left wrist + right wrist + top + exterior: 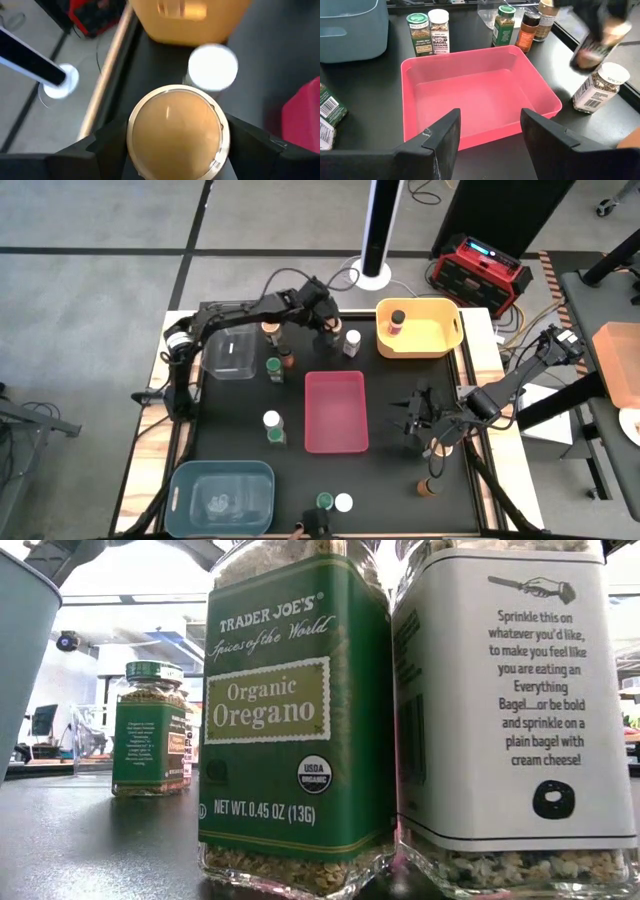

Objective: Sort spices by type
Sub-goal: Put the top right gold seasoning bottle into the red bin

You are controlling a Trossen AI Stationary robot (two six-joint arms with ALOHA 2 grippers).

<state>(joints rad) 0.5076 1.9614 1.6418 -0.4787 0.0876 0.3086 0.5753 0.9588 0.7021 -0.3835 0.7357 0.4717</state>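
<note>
Right now my left gripper (327, 327) is near the far edge of the table, between the clear bin (229, 354) and the yellow bin (418, 328), with its fingers closed around a tan-lidded jar (176, 125). In my wrist view the domed lid sits squarely between my two dark fingers, so I look straight down on it. The jar stands upright, its long axis vertical and in line with my wrist, lid toward the camera. Whether its base is on the table or just clear of it I cannot tell.

To do this step well I judge I should keep the grip firm below the lid and lift straight up. A white-lidded jar (212, 67) stands just beside the one I hold, and a sideways drag could knock it over. Once clear, I should carry the jar level so it stays upright, then set it down inside whichever bin takes its kind. One dark-lidded jar (397, 319) already stands in the yellow bin.

My right gripper (490, 131) waits over the near right part of the table, beside the empty pink bin (540, 87). Its fingers stand apart with nothing between them. Other jars stand upright across the table, including an oregano jar (295, 730) at the near edge.
</note>
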